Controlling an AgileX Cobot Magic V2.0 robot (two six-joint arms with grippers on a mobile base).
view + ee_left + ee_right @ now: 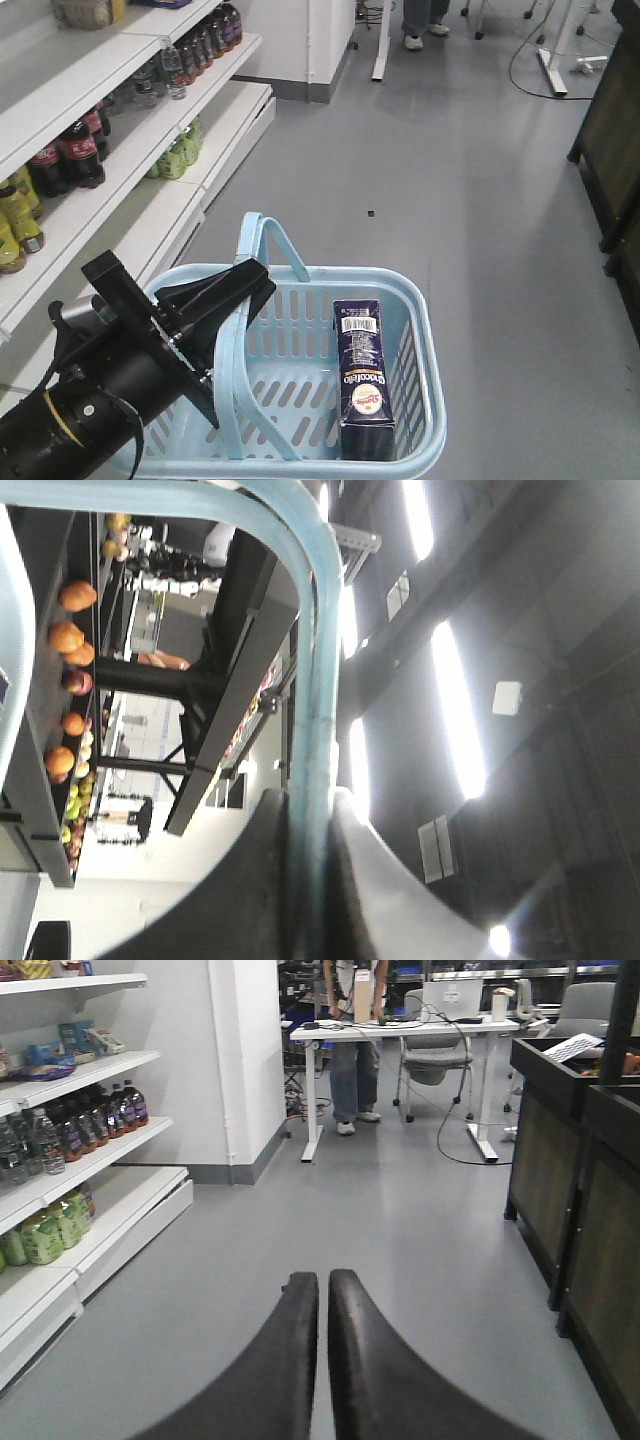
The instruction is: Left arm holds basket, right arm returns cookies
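Flanking basket [350, 272]: drink shelves [100, 190] left, dark cabinets [610, 130] right; cookies [363, 375] standing inside.

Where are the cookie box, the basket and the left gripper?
cookie box [365, 370], front-facing view, its navy front face.
basket [330, 274], front-facing view, its far rim.
left gripper [252, 283], front-facing view, fingertips clamped on a basket handle.

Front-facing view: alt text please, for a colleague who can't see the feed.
The left gripper clamps a handle of a light blue basket; a dark navy cookie box stands inside it. Shelves of bottled drinks fill the picture's left edge.
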